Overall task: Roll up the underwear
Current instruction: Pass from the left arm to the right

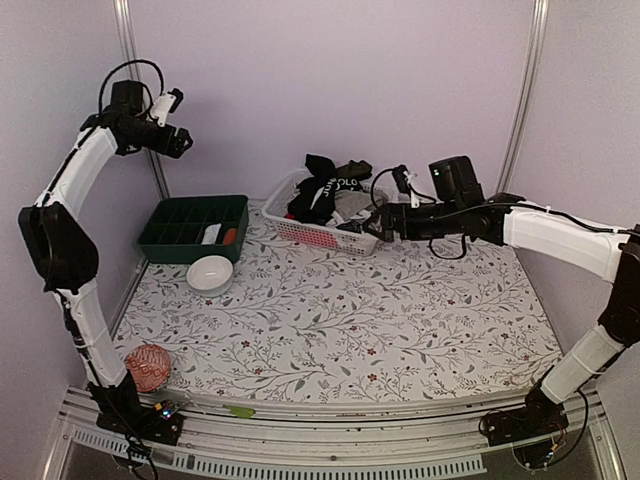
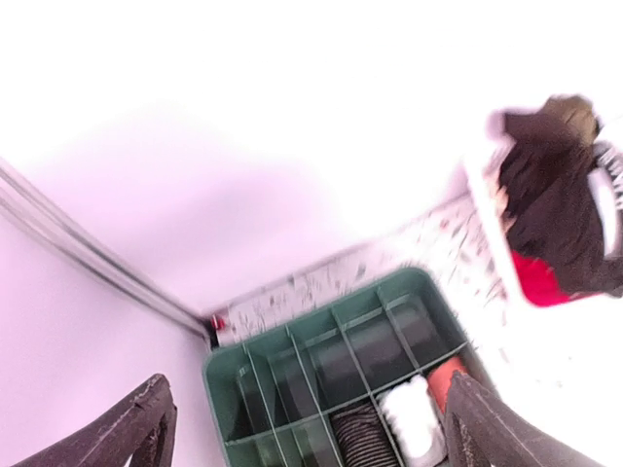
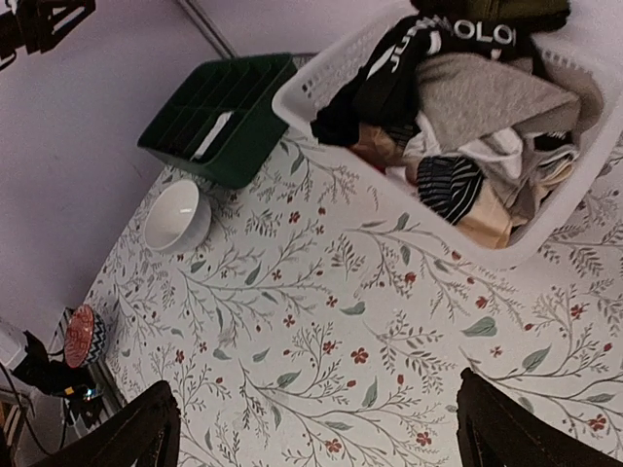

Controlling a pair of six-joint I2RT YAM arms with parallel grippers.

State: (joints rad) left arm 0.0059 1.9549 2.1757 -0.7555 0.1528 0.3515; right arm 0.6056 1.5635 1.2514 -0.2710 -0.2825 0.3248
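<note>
Found the basket (image 1: 300, 232) at the far edge of the tabletop (image 1: 350, 320), near its middle; saw the underwear (image 1: 330, 190) heaped inside it, piled above the rim; saw the divided tray (image 1: 160, 252) at the far left corner, left of the basket and apart from it; noted three rolled cloths (image 2: 409, 423) side by side in the tray's near row, toward its right end; found the bowl (image 1: 210, 273) just before the tray's near wall, below that same end; spotted the ball (image 1: 148, 367) at the near left corner, well apart from bowl, tray and basket.
</note>
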